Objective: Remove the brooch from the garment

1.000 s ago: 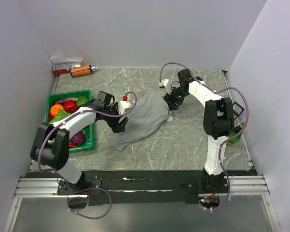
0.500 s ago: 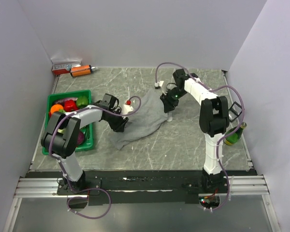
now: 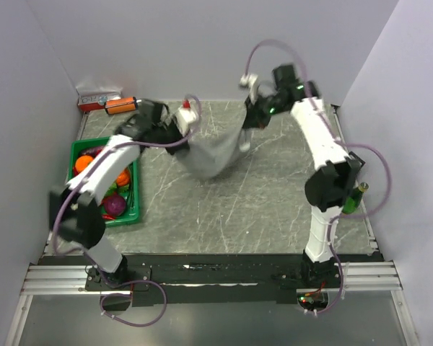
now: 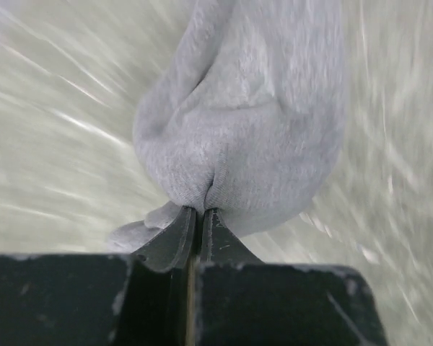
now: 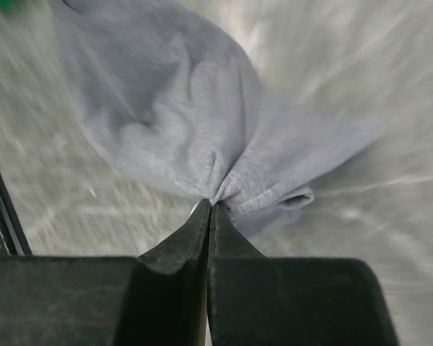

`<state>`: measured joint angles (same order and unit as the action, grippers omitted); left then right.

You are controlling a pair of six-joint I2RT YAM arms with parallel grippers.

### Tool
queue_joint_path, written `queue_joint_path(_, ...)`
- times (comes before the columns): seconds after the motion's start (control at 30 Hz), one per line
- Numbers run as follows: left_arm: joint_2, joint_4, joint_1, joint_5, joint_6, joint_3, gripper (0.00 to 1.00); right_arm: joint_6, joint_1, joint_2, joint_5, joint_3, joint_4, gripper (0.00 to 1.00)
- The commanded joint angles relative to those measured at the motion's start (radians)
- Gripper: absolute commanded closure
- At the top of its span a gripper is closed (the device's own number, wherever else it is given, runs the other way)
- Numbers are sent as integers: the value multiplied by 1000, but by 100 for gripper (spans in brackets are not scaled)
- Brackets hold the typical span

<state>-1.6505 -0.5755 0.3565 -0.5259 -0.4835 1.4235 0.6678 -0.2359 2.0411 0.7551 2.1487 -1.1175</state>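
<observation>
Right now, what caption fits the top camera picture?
Left gripper and right gripper pinch the grey garment, holding it up over the table.

Okay, so a second ago the garment [image 3: 215, 155] was lying spread on the surface [image 3: 260, 209] with both end effectors wide open at its edges. Now the left end effector [image 4: 198, 220] and right end effector [image 5: 209, 213] have each clamped onto a pinch of cloth. Both arms have swung up toward the back wall, and the garment sags between them, lifted off where it lay.

Overhead plus wrist close-ups of garment [image 3: 213, 155]
</observation>
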Motion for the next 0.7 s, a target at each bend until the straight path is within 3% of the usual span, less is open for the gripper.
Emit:
queue_joint_path(0.0,220,65,-24,-19,79,147,99,-164,9,-234,170,198,-104,100)
queue_joint_path(0.13,270,17,-33,3,63,235,99,-316,9,-410,196,117,4,100)
queue_joint_path(0.23,310,74,-44,10,57,230,99,-448,17,-482,190,53,145,100)
queue_joint_path(0.4,255,233,-50,14,75,228,96,-725,87,-440,176,-6,471,100)
queue_joint_path(0.43,226,238,-53,14,89,238,87,-775,101,-412,185,-3,504,100)
queue_joint_path(0.47,160,252,-57,48,153,245,69,-819,110,-377,191,25,530,100)
queue_joint_path(0.5,125,303,-68,75,201,245,45,-889,118,-287,182,46,538,100)
queue_joint_path(0.57,5,324,-82,113,311,261,33,-941,136,-181,138,135,509,98)
queue_joint_path(0.6,-30,322,-88,144,333,291,23,-980,141,-112,92,134,506,71)
queue_joint_path(0.67,-98,319,-88,181,411,317,19,-979,147,-79,-15,78,490,48)
